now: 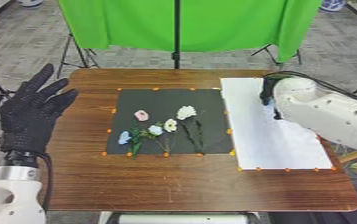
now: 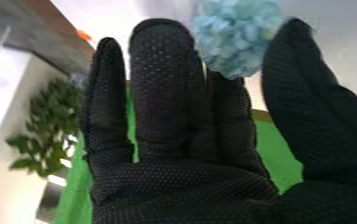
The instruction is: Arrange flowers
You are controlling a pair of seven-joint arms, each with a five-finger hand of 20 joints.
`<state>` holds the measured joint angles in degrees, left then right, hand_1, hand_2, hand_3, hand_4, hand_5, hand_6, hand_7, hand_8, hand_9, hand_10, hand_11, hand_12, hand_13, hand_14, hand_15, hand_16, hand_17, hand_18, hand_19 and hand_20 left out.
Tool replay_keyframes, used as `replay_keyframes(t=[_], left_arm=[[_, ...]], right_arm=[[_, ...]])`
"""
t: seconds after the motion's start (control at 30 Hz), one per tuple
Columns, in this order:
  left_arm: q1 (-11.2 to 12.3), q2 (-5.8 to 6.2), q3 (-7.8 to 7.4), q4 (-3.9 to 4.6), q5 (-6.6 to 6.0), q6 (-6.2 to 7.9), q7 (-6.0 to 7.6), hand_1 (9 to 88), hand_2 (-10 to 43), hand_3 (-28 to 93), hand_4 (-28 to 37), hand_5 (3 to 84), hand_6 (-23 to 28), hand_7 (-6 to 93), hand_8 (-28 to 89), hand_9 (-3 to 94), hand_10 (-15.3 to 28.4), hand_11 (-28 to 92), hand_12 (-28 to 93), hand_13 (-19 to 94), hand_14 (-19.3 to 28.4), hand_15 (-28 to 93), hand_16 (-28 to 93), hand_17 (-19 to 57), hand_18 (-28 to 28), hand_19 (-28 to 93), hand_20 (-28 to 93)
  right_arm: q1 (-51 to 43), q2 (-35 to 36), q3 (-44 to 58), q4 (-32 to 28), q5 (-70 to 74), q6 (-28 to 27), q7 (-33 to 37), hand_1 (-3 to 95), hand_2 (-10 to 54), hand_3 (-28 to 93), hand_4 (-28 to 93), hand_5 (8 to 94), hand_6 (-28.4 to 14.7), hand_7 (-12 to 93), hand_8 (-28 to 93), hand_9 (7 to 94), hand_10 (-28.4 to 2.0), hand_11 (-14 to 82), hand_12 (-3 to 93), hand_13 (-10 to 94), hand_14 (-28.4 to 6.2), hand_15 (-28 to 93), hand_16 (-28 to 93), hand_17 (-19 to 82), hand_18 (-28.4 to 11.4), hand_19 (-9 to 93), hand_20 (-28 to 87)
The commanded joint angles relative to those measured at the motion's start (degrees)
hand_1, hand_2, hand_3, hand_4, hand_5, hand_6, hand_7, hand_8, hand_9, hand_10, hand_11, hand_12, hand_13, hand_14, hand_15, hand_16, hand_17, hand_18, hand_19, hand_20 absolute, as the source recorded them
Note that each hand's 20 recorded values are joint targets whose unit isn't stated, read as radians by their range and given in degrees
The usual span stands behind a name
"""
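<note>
Flanking blue flower [image 2: 237, 40] with robot hand [image 1: 268, 92]

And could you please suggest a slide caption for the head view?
Flowers on the black mat, right hand over the white sheet, left hand open at the left.

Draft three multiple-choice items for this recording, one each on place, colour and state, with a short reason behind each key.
1. Where does the black mat lie?
A: left of the white sheet; B: right of it; C: on top of it

2. What colour is the flower head near the right hand?
A: red; B: light blue; C: yellow

3. How is the left hand?
A: in a fist; B: gripping a stem; C: open

Key:
1 A, the sheet is on the mat's right.
2 B, its petals are pale blue.
3 C, its fingers are extended.
</note>
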<state>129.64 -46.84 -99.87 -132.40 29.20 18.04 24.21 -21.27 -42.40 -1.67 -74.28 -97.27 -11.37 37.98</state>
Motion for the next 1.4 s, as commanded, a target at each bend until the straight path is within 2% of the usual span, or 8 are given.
replay_keyframes(t=[0.03,0.23,0.47,0.57,0.63,0.77,1.17,1.4], left_arm=[[0.5,-0.94,0.19,0.40,-0.09,-0.37,-0.50,20.5,8.0,77,-28.3,31.8,7.1,11.4,-8,28.8,18.3,25,12,24,27.3,55,-11,-8.4,23.9,58,11],[1.0,-1.50,-0.07,0.24,0.08,-0.40,-0.93,20.5,8.0,77,-28.3,31.9,7.1,11.4,-8,28.9,18.3,25,12,24,27.4,55,-11,-8.4,23.9,58,11],[1.8,-2.22,-0.99,-0.10,0.38,-0.40,-1.47,20.6,8.0,77,-28.3,31.9,7.1,11.4,-8,28.9,18.3,25,12,24,27.4,55,-11,-8.4,23.9,58,11],[2.1,-2.07,-1.16,-0.28,0.25,-0.40,-1.23,20.5,8.0,77,-28.3,31.9,7.1,11.4,-8,28.9,18.3,25,12,24,27.4,55,-11,-8.4,23.9,58,11],[2.3,-2.40,-1.47,-0.42,0.55,-0.50,-1.76,20.6,8.0,77,-28.3,31.9,7.1,11.4,-8,28.9,18.4,25,12,24,27.4,55,-11,-8.4,23.9,58,11],[2.3,-2.01,-1.53,-0.57,0.35,-0.21,-1.38,20.5,8.0,77,-28.3,31.9,7.1,11.4,-8,28.9,18.4,25,12,24,27.4,55,-11,-8.5,23.8,58,11],[2.3,-2.51,-1.33,-0.58,0.57,-0.16,-2.40,20.5,8.1,77,-28.3,31.9,7.1,11.3,-8,29.0,18.4,25,12,24,27.4,55,-11,-8.4,23.8,58,11],[2.2,-2.63,-1.34,-0.44,0.54,-0.03,-2.44,20.4,8.0,77,-28.3,32.0,7.2,11.2,-8,29.0,18.4,25,11,24,27.4,55,-11,-8.4,23.8,58,11]], right_arm=[[-1.4,0.9,-3.2,-1.5,-2.5,7.8,0.5,49.6,-9.5,70,-28,63.6,4.9,30,-8,79.7,-4.7,10.9,24.6,77,-1.7,65,15,33,-15.8,80,16],[-1.9,1.1,-5.0,-2.2,-2.2,13.5,0.4,55.9,-9.5,66,-28,73.8,5.6,37,-3,92.4,-2.3,9.6,32.4,85,0.9,61,17,37,-14.2,83,16],[-0.3,1.8,-5.0,-5.9,-0.9,19.3,1.3,56.3,-9.5,69,-28,78.7,4.9,36,-1,93.7,-2.4,13.7,32.3,88,1.5,60,19,39,-13.9,84,16],[1.3,1.5,-5.5,-8.0,-0.7,21.6,1.6,56.2,-9.5,70,-28,79.5,4.4,35,0,93.7,-2.9,14.9,32.1,88,1.5,61,19,39,-14.0,85,17],[1.7,1.0,-5.4,-9.5,-0.6,22.8,1.6,56.2,-9.5,71,-28,80.0,4.1,35,0,93.7,-3.1,15.3,32.0,88,1.5,61,20,39,-14.1,85,17],[1.5,-0.1,-4.1,-12.4,-1.8,23.5,0.7,56.1,-9.5,71,-28,80.7,3.7,34,0,93.7,-3.3,16.0,31.6,88,1.4,62,20,39,-14.4,86,17],[-5.7,-2.8,0.3,-19.8,-2.6,19.7,-0.2,55.7,-9.5,73,-28,81.0,3.2,33,2,93.7,-3.3,17.4,31.1,88,0.9,63,20,40,-14.8,87,17],[-8.3,-3.7,0.8,-20.9,-3.3,19.1,-0.4,55.4,-9.5,74,-28,80.3,2.8,33,3,93.7,-3.4,17.6,31.3,88,0.8,64,20,39,-15.3,88,16]])
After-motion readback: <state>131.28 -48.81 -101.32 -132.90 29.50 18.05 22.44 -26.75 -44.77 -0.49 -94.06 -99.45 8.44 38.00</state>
